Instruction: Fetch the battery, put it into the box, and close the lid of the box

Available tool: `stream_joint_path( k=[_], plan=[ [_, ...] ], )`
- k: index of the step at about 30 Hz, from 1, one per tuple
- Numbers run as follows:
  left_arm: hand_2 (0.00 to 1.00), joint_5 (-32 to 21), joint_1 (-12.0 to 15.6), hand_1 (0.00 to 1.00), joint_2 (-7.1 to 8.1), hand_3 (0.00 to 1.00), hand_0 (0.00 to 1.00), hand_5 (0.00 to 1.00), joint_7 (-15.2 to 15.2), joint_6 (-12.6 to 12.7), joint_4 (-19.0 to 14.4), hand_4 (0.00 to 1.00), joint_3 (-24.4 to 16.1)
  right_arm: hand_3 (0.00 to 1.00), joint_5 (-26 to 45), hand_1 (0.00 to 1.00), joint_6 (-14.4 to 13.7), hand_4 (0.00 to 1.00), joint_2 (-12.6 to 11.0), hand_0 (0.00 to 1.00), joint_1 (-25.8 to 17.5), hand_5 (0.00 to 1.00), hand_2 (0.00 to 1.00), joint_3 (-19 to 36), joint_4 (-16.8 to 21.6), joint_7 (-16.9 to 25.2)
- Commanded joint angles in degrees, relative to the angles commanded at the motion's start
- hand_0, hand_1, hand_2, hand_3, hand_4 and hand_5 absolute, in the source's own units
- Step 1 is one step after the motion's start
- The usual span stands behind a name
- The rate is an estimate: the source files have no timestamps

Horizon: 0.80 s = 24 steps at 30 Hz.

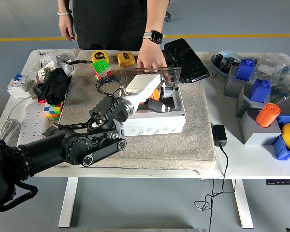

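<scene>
Floor: I see grey flooring with a yellow line running behind the table.
Table (251,164): white, cluttered on both ends, its near edge toward me.
Mat (198,130): a beige pad covers the middle of the table and the box sits on it.
Person (111,24): stands at the far side in dark clothes; one hand (152,60), watch on the wrist, rests on the raised lid (147,73) at the box's far edge, the other hangs by the body.
Left arm (72,147): my black arm comes in from the lower left and reaches up over the mat, with a white forearm section slanting across the box.
Box (154,123): white, lid up and tilted back, open toward me.
Left hand (157,94): down inside the box; from here I cannot tell whether the fingers are spread or curled.
Battery (155,93): I take the orange piece showing beside the hand, inside the box, to be it; mostly hidden, and I cannot tell if it is gripped.
Right arm: out of my view.
Black case (186,60): lies just beyond the box on the right.
Cube (102,69): a coloured puzzle cube on the mat, left of the lid.
Tapes (126,59): two yellow measuring tapes at the far edge.
</scene>
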Motion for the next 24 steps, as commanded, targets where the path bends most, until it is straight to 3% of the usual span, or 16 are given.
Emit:
stream_joint_path(
  k=[1, 12, 13, 18, 19, 24],
  plan=[
    [0.215, -0.33, 0.04, 0.212, 0.00, 0.363, 0.202, 0.350, -0.14, 0.02, 0.09, 0.998, -0.02, 0.572, -0.01, 0.640, -0.02, 0.981, 0.01, 0.609, -0.01, 0.563, 0.655, 0.02, 0.01, 0.02],
    [0.239, -2.55, 0.49, 0.238, 0.00, 0.378, 0.212, 0.335, -1.31, 0.24, 0.47, 0.998, -0.03, 0.572, -0.02, 0.640, -0.25, 0.980, -0.03, 0.609, -0.07, 0.563, 0.652, 0.02, 0.04, 0.15],
    [0.455, -2.63, 0.56, 0.519, 0.00, 0.510, 0.347, 0.340, -1.39, 0.21, 0.42, 0.998, -0.11, 0.572, -0.03, 0.641, -0.26, 0.980, -0.02, 0.608, -0.07, 0.562, 0.652, 0.02, 0.05, 0.17],
    [0.455, -2.61, 0.74, 0.519, 0.00, 0.510, 0.347, 0.340, -1.76, -0.10, 0.34, 0.998, -0.46, 0.572, 0.00, 0.641, -0.25, 0.980, -0.02, 0.608, -0.13, 0.562, 0.652, -0.07, 0.05, 0.24],
    [0.734, -2.71, 0.73, 0.762, 0.00, 0.762, 0.733, 0.374, -1.90, -0.15, 0.31, 0.998, -0.63, 0.572, 0.01, 0.638, -0.23, 0.979, -0.03, 0.609, -0.10, 0.561, 0.650, -0.13, 0.04, 0.24],
    [0.734, -2.36, 0.83, 0.762, 0.00, 0.762, 0.733, 0.374, -2.29, -0.25, 0.19, 0.998, -1.11, 0.572, 0.02, 0.638, -0.19, 0.979, 0.00, 0.609, -0.10, 0.561, 0.650, -0.05, 0.05, 0.30]
  ],
)
